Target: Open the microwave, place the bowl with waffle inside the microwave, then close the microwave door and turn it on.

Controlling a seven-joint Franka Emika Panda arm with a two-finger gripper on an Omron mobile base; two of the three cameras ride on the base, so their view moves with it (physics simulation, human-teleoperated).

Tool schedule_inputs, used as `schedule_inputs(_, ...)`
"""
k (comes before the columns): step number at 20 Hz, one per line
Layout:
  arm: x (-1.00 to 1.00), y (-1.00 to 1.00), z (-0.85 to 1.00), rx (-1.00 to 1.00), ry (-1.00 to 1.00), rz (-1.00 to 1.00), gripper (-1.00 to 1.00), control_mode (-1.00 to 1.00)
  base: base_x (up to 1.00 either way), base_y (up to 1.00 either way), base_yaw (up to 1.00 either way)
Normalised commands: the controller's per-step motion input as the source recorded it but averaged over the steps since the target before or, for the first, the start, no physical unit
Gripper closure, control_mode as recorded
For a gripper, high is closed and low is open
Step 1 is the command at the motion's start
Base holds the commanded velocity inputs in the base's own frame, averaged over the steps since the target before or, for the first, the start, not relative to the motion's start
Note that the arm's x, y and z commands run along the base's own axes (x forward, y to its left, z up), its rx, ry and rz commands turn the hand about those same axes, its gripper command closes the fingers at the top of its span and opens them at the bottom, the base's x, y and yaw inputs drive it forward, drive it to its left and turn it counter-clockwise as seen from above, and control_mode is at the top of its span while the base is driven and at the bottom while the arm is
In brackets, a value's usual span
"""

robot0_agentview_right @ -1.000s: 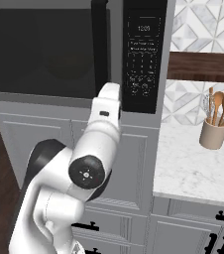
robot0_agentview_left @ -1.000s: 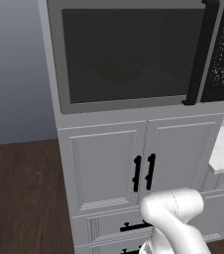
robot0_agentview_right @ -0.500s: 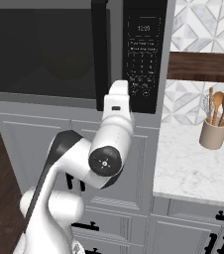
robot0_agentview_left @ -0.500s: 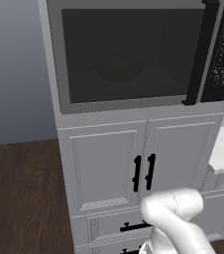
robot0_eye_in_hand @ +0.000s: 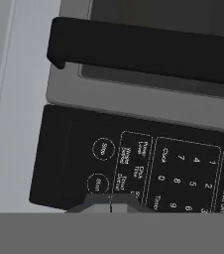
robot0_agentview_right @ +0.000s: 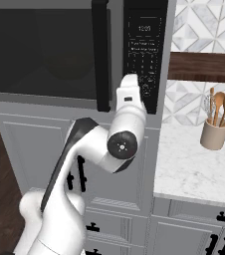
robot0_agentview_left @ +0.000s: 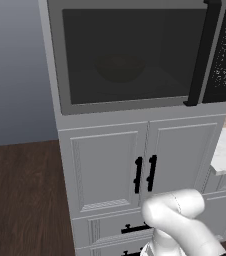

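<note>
The grey microwave (robot0_agentview_left: pixel 55 60) sits built in above grey cabinets, and its door (robot0_agentview_left: pixel 130 55) is closed. Through the dark glass a dim round bowl (robot0_agentview_left: pixel 119 67) shows on the turntable. The long black bar handle (robot0_agentview_right: pixel 100 55) runs beside the black control panel (robot0_agentview_right: pixel 144 50). My arm reaches up to that panel. In the hand view my gripper (robot0_eye_in_hand: pixel 110 204) is shut, with nothing held. Its tips are pressed together just beside the lower round button (robot0_eye_in_hand: pixel 98 184) of the control panel (robot0_eye_in_hand: pixel 134 163). The handle (robot0_eye_in_hand: pixel 148 49) crosses the top of that view.
Grey panelled cabinet doors with black handles (robot0_agentview_left: pixel 145 172) stand under the microwave, with drawers lower down. To the right lies a marble counter (robot0_agentview_right: pixel 199 164) with a tan utensil holder (robot0_agentview_right: pixel 215 134). Dark wood floor (robot0_agentview_left: pixel 20 200) spreads to the left.
My hand has swung to the right, from in front of the door handle to the control panel. The door has stayed closed.
</note>
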Motion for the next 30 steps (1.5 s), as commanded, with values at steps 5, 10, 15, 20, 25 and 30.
schedule_inputs(5,0.56,-0.2,-0.08,-0.08,0.07,0.01,1.0,-1.0,0.0,0.0,0.0)
schedule_inputs(10,0.49,-0.25,-0.08,-0.02,0.08,0.02,1.0,-1.0,0.0,0.0,0.0)
schedule_inputs(15,0.5,-0.3,-0.08,0.0,0.04,0.01,1.0,-1.0,0.0,0.0,0.0)
schedule_inputs(20,0.52,-0.07,-0.38,-0.05,0.0,0.0,1.0,-1.0,0.0,0.0,0.0)
schedule_inputs(25,0.89,0.14,-0.4,-0.09,0.0,0.0,1.0,-1.0,0.0,0.0,0.0)
schedule_inputs(30,1.0,0.48,-0.51,-0.14,0.02,0.0,1.0,-1.0,0.0,0.0,0.0)
